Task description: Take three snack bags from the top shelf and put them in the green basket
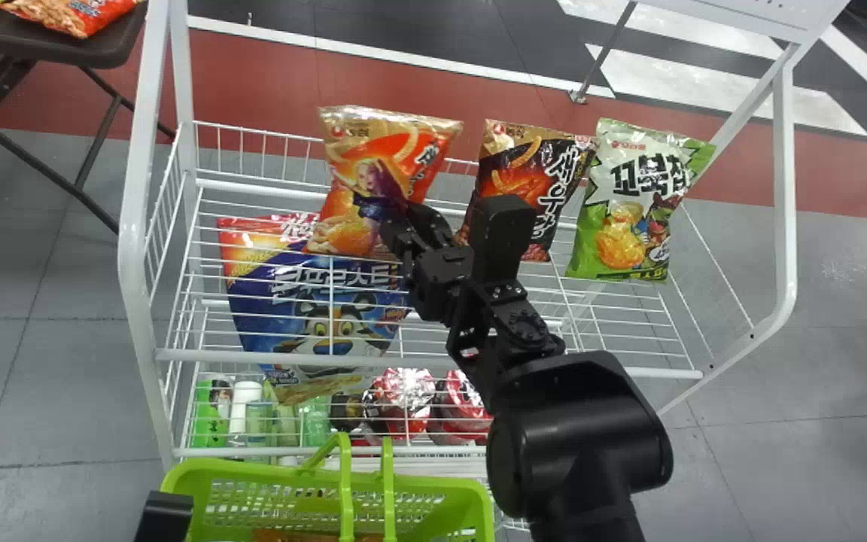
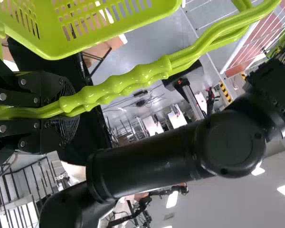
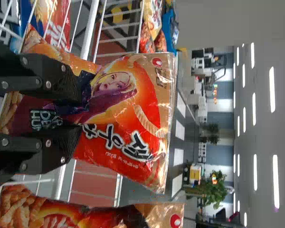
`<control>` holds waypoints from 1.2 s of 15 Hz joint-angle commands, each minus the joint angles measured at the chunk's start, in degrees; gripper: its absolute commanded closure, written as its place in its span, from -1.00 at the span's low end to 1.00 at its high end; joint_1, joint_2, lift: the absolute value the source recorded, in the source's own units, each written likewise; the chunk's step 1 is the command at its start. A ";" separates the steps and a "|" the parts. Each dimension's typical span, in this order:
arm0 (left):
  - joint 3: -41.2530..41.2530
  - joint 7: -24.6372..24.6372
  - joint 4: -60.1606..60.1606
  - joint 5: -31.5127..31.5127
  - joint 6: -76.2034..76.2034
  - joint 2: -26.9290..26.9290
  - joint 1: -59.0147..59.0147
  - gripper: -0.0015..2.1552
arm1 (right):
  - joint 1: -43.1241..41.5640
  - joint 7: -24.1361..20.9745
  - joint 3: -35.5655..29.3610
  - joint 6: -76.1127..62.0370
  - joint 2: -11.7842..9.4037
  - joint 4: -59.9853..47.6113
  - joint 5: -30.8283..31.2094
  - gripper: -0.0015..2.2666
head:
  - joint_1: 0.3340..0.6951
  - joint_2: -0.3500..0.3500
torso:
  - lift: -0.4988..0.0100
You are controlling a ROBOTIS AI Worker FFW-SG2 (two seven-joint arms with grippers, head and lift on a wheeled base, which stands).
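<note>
White shelf [image 1: 215,357] holds orange bag [image 1: 351,162] just before right hand [image 1: 406,216].

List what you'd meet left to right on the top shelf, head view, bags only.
Orange snack bag with a printed figure, dark snack bag with white lettering, green-and-white snack bag.

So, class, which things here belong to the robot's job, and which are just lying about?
Job:
- orange bag, dark bag, green bag
- top shelf
- green basket
- left gripper, right gripper

Lying about:
- big blue bag below
- red snack bag on dark table
</note>
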 commanded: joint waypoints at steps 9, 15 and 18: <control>0.51 3.79 1.85 0.58 -1.25 -0.32 -1.14 0.46 | 23.51 12.95 -8.73 8.44 -0.02 -31.36 -0.68 0.82 | 1.00 -1.00 | 0.83; 1.65 6.25 2.46 1.46 -4.77 -0.85 -0.88 0.46 | 30.02 22.70 -24.29 39.73 -0.19 -42.17 -5.51 0.82 | 1.00 -1.00 | 0.83; 1.39 6.78 2.64 1.46 -4.94 -1.02 -1.40 0.46 | 31.60 26.13 -27.54 56.42 -2.30 -43.40 -5.16 0.82 | 1.00 -1.00 | 0.83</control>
